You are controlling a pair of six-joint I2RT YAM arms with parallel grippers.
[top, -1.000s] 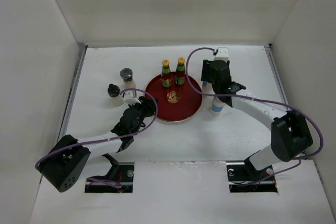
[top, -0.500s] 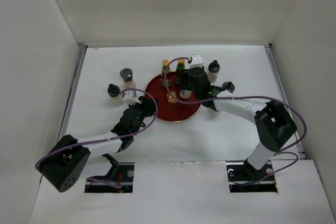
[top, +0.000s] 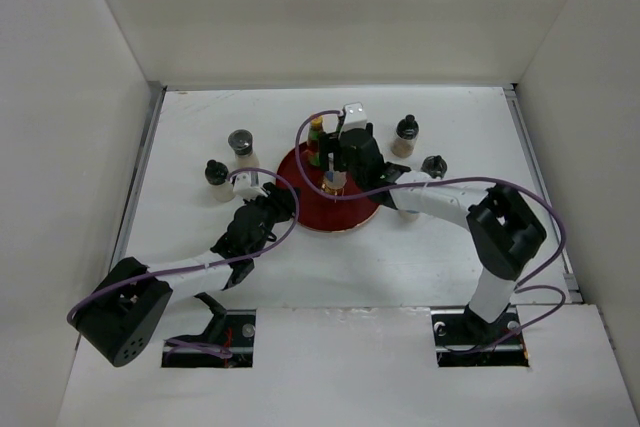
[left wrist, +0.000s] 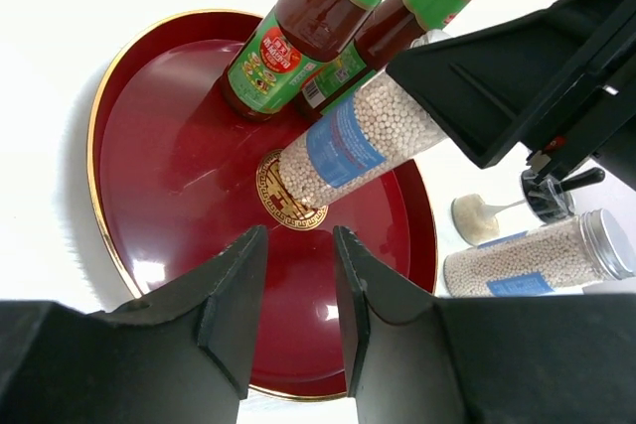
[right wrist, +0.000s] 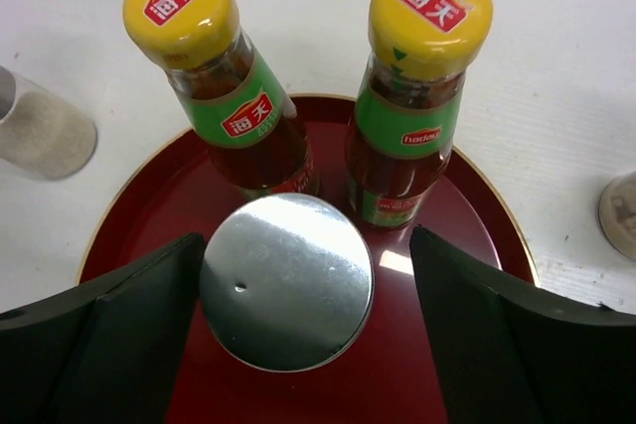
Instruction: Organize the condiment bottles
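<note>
Top view: four small jars (top: 405, 134) sit off the tray (top: 345, 222). Left wrist: left pincer (left wrist: 298, 240) gapes empty; one shaker (left wrist: 537, 260) off-tray, lower right. Right wrist: right pincer (right wrist: 308, 240) slack around another shaker (right wrist: 286, 285), on-tray beside both sauce bottles (right wrist: 238, 111).

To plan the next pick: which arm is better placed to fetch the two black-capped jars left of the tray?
Left, probably: the left fingers are open and empty beside the tray, near both black-capped jars; the right fingers are around a shaker over the tray.
</note>
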